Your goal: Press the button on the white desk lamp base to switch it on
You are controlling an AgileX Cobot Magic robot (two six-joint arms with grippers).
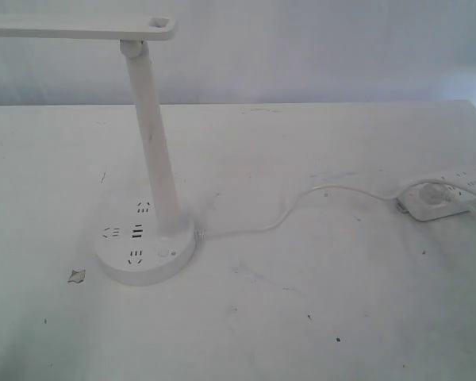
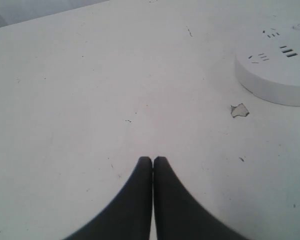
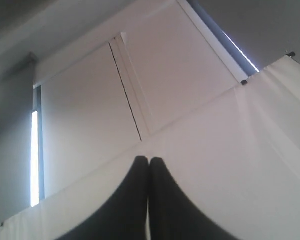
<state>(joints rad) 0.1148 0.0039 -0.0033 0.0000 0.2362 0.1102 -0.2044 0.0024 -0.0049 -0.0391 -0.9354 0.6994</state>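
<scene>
White plastic button (image 1: 163,254), round and grey-ringed, set flush in the top of the white desk lamp base (image 1: 139,275), with nothing touching it.

The button sits on the near side of the base at the foot of the stem (image 1: 154,143), beside the dark socket slots (image 1: 136,232). The base stands left of centre on a scuffed white table (image 1: 317,317). The white desk lamp (image 1: 147,95) rises on a slanted stem to a flat head (image 1: 79,28) reaching left. A white cord (image 1: 301,208) runs right from the base to a power strip (image 1: 452,197) at the table's right edge. A small pale chip (image 1: 77,275) lies just left of the base. The left gripper (image 2: 152,160) has its jaws pressed together on nothing, over bare table apart from the base. The right gripper (image 3: 149,160) is likewise closed and empty, pointing up at ceiling panels (image 3: 165,75) and white cloth (image 3: 230,165).
</scene>
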